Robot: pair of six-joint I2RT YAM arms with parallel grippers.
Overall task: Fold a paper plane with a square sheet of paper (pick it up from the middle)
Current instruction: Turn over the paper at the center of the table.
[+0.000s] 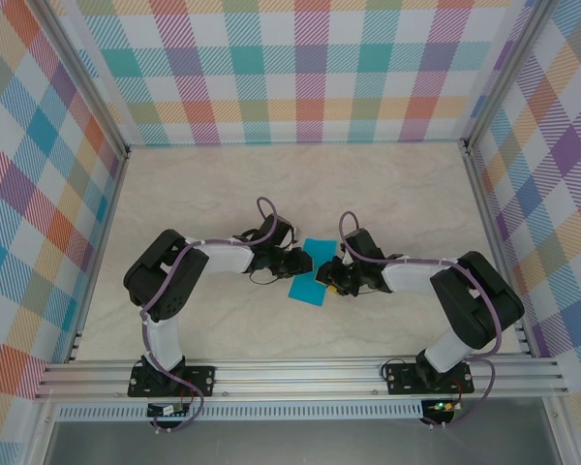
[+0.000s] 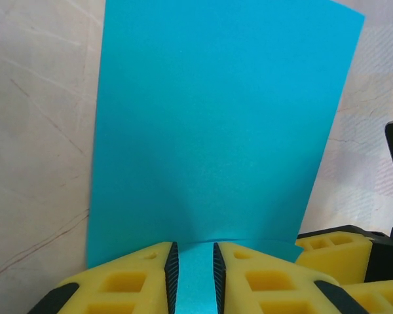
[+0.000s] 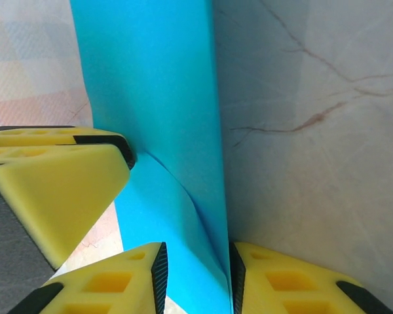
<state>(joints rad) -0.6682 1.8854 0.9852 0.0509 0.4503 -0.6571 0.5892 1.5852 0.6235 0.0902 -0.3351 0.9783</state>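
Pale marbled bench top with thin brown veins, pastel plaid panels on far wall, left wall and right wall, aluminium uprights at the far corners, slotted aluminium rail along the near edge, even diffuse light.

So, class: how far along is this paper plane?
Done: the square sheet of paper is reached by both grippers. In hand: the left gripper and right gripper are both part open at it, and it buckles near the right one. Left: no crisp crease, nose or wings show, so nearly all folding remains.
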